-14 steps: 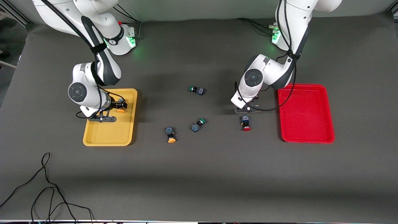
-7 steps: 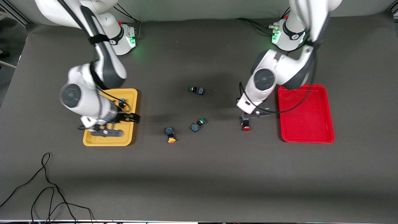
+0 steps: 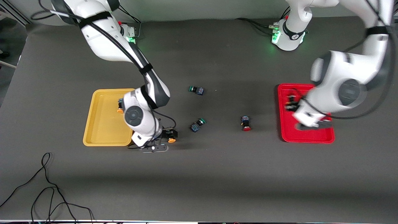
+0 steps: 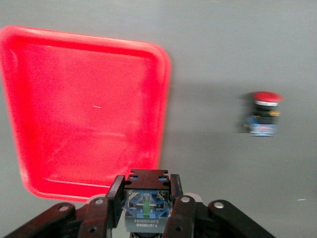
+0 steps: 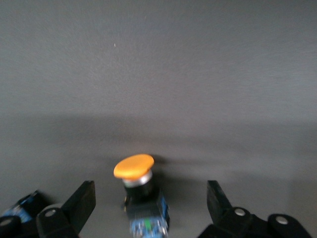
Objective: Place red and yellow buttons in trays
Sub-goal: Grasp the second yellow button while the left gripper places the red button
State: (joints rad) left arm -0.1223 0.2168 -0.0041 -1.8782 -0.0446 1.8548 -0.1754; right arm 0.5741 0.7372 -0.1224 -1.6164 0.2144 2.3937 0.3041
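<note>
My left gripper is over the red tray, at its end toward the robots. It is shut on a dark-bodied button whose cap is hidden. The red tray lies below it, and it is bare where it shows. A red button lies on the table beside the tray and shows in the left wrist view. My right gripper is open and above the table, over a yellow button not yet between its fingers. Another yellow button lies in the yellow tray.
Two green-capped buttons lie mid-table, one nearer the robots and one between the yellow and red buttons. A black cable lies loose at the right arm's end, near the front camera.
My right gripper left the yellow tray, with a yellow button left in it, and moved across to above the yellow button on the table. My left gripper carried a button from the table to over the red tray.
</note>
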